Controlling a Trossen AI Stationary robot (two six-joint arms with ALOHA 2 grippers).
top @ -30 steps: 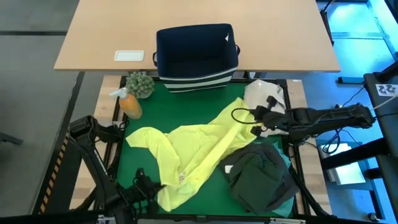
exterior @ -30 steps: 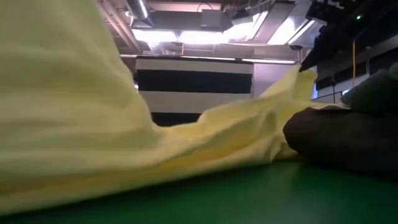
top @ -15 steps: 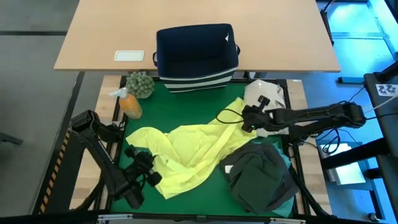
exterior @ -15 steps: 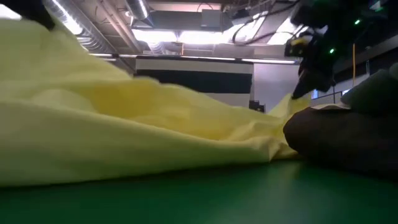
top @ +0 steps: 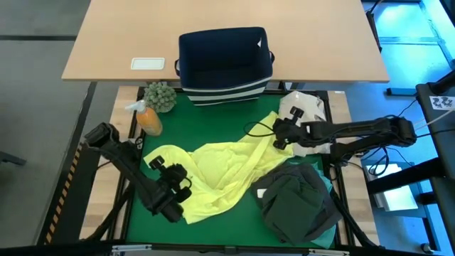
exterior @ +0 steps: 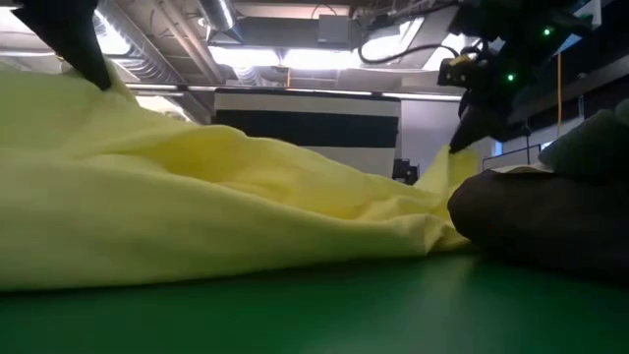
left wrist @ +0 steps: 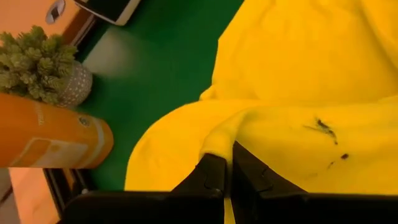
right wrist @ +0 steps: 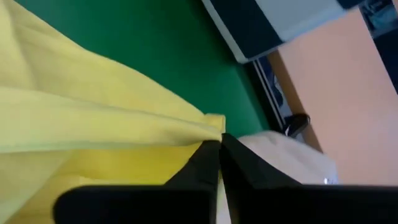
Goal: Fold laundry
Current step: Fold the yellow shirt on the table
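A navy bin (top: 225, 62) with a striped base stands at twelve o'clock on the green mat (top: 213, 124). At ten o'clock sit a small potted plant (top: 161, 96) and, just beside it, an orange bottle (top: 147, 118). A cream cloth bundle (top: 304, 110) lies at two o'clock. A white card (top: 148, 63) rests on the wooden tabletop (top: 320, 43), left of the bin.

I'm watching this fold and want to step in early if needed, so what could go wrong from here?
1. Each hand pinches only a thin edge of the yellow shirt: the left hand near one end, the right hand at the far corner. Either pinch could slip as the cloth is pulled.
2. The dark pile of clothes lies against the shirt, so it may get dragged along.
3. The orange bottle and small plant stand near the left arm and could be knocked.
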